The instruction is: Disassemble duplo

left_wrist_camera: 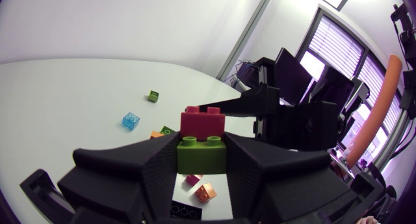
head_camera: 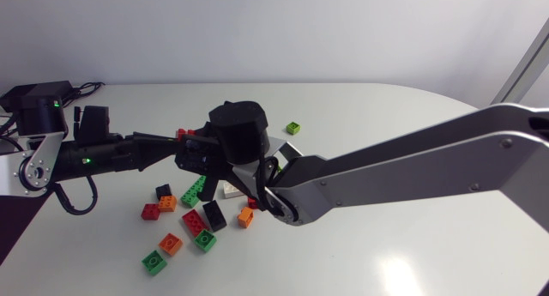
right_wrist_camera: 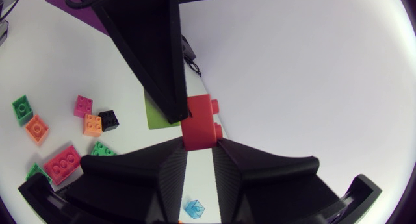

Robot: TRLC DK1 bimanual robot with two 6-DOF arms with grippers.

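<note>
Two grips on one small stack (left_wrist_camera: 203, 139), raised clear of the table (head_camera: 386, 244) and above a scattered pile. Clamped by its flanks in the left pincer (left_wrist_camera: 202, 151): the green brick (left_wrist_camera: 201, 160), a finger pressed to each side, opened only to its width. Studded onto that, and pinched at the tips of the right pincer (right_wrist_camera: 198, 145): the red brick (right_wrist_camera: 200, 120), again with a finger on either side and no slack to be seen. Opposed nose to nose like this, presumably to give each arm its own half, so that a pull or a twist can break the joint without the stack swinging away. Not yet parted, by the look of both wrist views; no gap at the seam. Below and beside the grip, on the table: loose bricks (head_camera: 194, 221) in red, orange, green and black, mostly on the left pincer's side, plus a white brick (head_camera: 232, 190) tucked close under the right arm (head_camera: 412, 159). Farther off, apart from the pile: a small lime brick (head_camera: 293, 128) and a clear blue brick (left_wrist_camera: 130, 120). Nothing between the pincers but the stack itself; little room, though, with the wedge fingers crowding each other, and a likely tumble into the pile for any brick let slip. Part of the pile masked from above by that arm's bulk.
</note>
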